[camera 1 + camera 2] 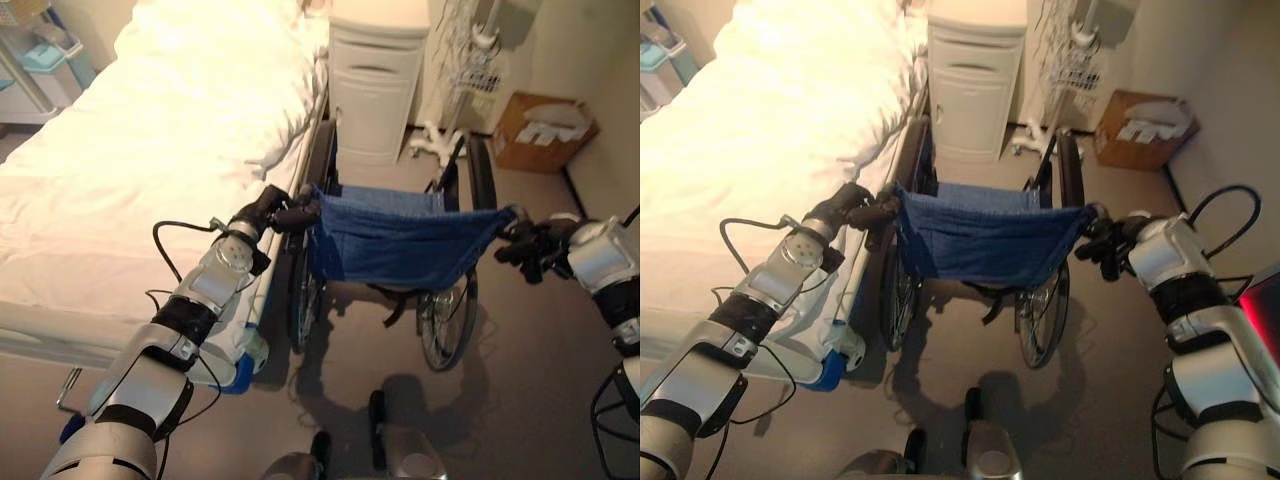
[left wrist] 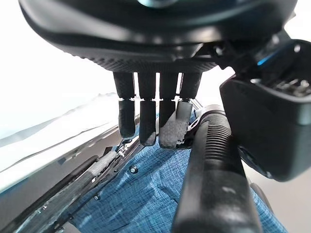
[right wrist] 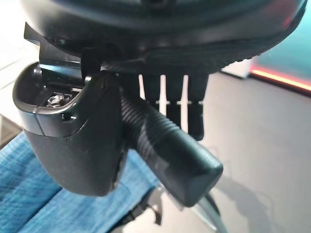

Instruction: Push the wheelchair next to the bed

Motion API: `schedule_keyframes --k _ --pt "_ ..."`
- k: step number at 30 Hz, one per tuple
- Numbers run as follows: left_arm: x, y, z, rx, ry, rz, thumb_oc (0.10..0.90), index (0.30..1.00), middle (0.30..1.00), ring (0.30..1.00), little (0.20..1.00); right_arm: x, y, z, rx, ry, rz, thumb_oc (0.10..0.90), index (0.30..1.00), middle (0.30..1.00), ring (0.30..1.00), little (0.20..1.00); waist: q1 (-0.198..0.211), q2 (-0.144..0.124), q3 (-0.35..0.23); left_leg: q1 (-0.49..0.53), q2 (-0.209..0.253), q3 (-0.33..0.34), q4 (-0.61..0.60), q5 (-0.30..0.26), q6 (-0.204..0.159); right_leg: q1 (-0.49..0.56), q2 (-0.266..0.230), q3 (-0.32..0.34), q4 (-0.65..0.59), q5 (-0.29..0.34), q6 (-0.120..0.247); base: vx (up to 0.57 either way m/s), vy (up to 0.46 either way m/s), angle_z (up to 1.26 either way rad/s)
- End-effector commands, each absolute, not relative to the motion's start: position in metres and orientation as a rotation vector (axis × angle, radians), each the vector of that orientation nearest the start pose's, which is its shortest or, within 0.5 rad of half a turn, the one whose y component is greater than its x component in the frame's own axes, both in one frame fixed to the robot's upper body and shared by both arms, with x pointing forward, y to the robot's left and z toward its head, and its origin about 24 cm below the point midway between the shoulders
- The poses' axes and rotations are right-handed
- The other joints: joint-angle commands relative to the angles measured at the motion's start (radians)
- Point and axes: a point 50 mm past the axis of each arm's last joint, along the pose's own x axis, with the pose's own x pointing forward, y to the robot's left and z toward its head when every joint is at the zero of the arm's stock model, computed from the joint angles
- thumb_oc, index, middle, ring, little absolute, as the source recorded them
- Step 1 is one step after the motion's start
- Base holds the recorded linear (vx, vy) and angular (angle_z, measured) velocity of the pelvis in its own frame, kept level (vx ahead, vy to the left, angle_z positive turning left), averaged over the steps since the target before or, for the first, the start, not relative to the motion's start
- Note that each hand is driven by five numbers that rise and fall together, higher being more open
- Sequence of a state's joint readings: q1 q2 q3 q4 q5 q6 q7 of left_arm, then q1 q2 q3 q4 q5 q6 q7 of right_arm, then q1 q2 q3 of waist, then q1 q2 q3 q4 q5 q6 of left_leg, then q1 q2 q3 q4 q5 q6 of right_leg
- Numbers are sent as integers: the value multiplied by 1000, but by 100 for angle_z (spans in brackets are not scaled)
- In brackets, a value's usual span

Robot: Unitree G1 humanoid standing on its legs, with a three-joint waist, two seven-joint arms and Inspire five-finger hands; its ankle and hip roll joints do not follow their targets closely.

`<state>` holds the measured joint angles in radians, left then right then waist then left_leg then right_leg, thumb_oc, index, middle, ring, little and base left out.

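Wheelchair (image 1: 400,250) sits just beside the bed (image 1: 150,150), facing away from me. My left hand (image 1: 275,210) wraps its left push grip (image 2: 214,184), and my right hand (image 1: 1110,240) curls round the right grip (image 3: 167,145). Ahead I see a white cabinet (image 1: 375,80) and, further right, a cardboard box (image 1: 540,130).

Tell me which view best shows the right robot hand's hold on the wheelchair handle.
Right wrist view: the ribbed handle runs between thumb and curled fingers of the right robot hand. Both eye views show that hand small, at the wheelchair backrest's corner.
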<state>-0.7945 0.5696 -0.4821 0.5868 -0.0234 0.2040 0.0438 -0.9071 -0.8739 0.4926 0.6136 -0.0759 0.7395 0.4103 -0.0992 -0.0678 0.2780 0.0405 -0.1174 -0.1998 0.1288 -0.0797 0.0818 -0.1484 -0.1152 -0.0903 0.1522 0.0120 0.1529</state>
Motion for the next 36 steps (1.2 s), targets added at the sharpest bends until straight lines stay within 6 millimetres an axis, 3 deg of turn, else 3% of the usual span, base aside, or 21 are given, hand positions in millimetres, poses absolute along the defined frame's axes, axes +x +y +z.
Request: schedule_keyframes --k 1,2,3,4,6,7,8,9,11,15,16,17,18,19,21,23,25,29,31,34,36 --pt "359 168 74 813 187 -255 400 300 300 300 300 374 -260 172 -1019 626 155 400 300 300 300 300 13 -12 -19 193 161 152 157 -54 -98 -82 5 -21 44 120 -40 398 -152 71" --pt "359 167 74 813 188 -255 400 300 300 300 300 374 -260 172 -1021 627 158 400 300 300 300 300 9 -9 -20 201 171 155 158 -44 -102 -79 7 -25 42 119 -42 302 -94 89" --pt "360 167 74 812 189 -251 400 300 300 300 300 374 -260 171 -1023 627 165 400 300 300 300 300 -4 -1 -30 225 212 173 176 23 -132 -74 11 -52 45 106 -54 333 -123 90" --pt "362 165 73 796 189 -236 400 300 300 300 300 373 -258 168 -1018 623 167 400 300 300 300 300 -15 -5 -40 195 252 196 287 164 -170 -30 28 -76 25 75 -87 393 -163 92" --pt "363 163 74 790 188 -234 400 300 300 300 300 373 -257 167 -1014 629 164 400 300 300 300 300 -5 -22 -33 111 250 200 393 200 -171 19 32 -75 3 56 -108 366 -134 42" --pt "366 158 75 794 178 -248 400 300 300 300 300 373 -258 163 -1018 640 154 400 300 300 300 300 22 -36 1 -33 249 211 464 218 -162 96 47 -58 -20 35 -127 339 -54 12" --pt "366 156 75 793 174 -253 400 300 300 300 300 373 -257 162 -1021 642 148 400 300 300 300 300 33 -39 14 -88 240 208 473 218 -155 125 52 -46 -30 31 -129 455 17 21" --pt "364 153 73 787 164 -257 400 300 300 300 300 374 -256 160 -1028 643 140 400 300 300 300 300 51 -45 36 -161 211 202 448 219 -141 169 55 -23 -44 24 -128 378 118 38" --pt "362 153 71 776 159 -256 400 300 300 300 300 374 -254 157 -1035 643 133 400 300 300 300 300 73 -34 62 -199 191 196 365 236 -140 213 78 0 -48 1 -127 409 178 7" --pt "355 153 66 756 161 -273 400 300 300 300 300 370 -252 146 -1055 659 139 400 300 300 300 300 132 36 82 -295 166 168 46 380 -182 327 157 70 -61 -57 -128 628 275 -56" --pt "355 156 67 754 160 -264 400 300 300 300 300 370 -250 146 -1058 655 147 400 300 300 300 300 152 48 79 -313 157 155 -43 382 -185 352 165 87 -67 -67 -122 559 245 -66" --pt "354 157 67 755 159 -264 400 300 300 300 300 370 -250 145 -1056 655 147 400 300 300 300 300 159 44 81 -305 148 156 -69 383 -185 364 160 92 -67 -75 -119 489 262 -91" --pt "355 167 74 756 160 -238 400 300 300 300 300 372 -248 149 -1072 640 161 400 300 300 300 300 186 48 72 -302 125 156 -93 346 -174 391 139 114 -63 -103 -101 433 289 -112" --pt "356 170 77 759 160 -241 400 300 300 300 300 372 -249 151 -1055 637 155 400 300 300 300 300 180 50 62 -287 148 222 -48 298 -155 383 118 100 -53 -112 -89 411 310 -118" --pt "359 178 79 754 177 -244 400 300 300 300 300 372 -251 146 -1026 656 159 400 300 300 300 300 180 48 39 -280 160 245 31 216 -133 379 72 65 4 -144 -69 358 275 -129" --pt "360 185 82 775 190 -239 400 300 300 300 300 370 -252 138 -1017 660 164 400 300 300 300 300 188 42 21 -276 160 255 60 179 -117 392 46 48 32 -156 -54 380 258 -90" --pt "362 197 91 790 207 -221 400 300 300 300 300 369 -251 127 -989 631 158 400 300 300 300 300 214 25 -4 -260 137 252 57 157 -92 386 -4 6 114 -89 -9 317 290 -20" --pt "364 201 92 808 211 -179 400 300 300 300 300 372 -245 119 -1002 573 164 400 300 300 300 300 234 34 -15 -218 102 249 2 148 -68 324 -28 -24 253 1 2 178 210 -9" --pt "363 203 89 808 217 -170 400 300 300 300 300 373 -243 119 -1007 563 170 400 300 300 300 300 236 31 -19 -196 93 245 -13 143 -64 299 -26 -37 232 15 0 184 89 -37" --pt "358 202 81 805 201 -148 400 300 300 300 300 380 -232 131 -1016 504 164 400 300 300 300 300 211 41 -2 -103 93 200 -69 143 -78 138 6 -75 48 3 -21 182 -2 -79" --pt "354 205 78 794 196 -134 400 300 300 300 300 382 -227 137 -1024 478 163 400 300 300 300 300 207 39 13 -72 89 199 -79 125 -73 93 8 -107 41 28 -22 88 -9 -65"
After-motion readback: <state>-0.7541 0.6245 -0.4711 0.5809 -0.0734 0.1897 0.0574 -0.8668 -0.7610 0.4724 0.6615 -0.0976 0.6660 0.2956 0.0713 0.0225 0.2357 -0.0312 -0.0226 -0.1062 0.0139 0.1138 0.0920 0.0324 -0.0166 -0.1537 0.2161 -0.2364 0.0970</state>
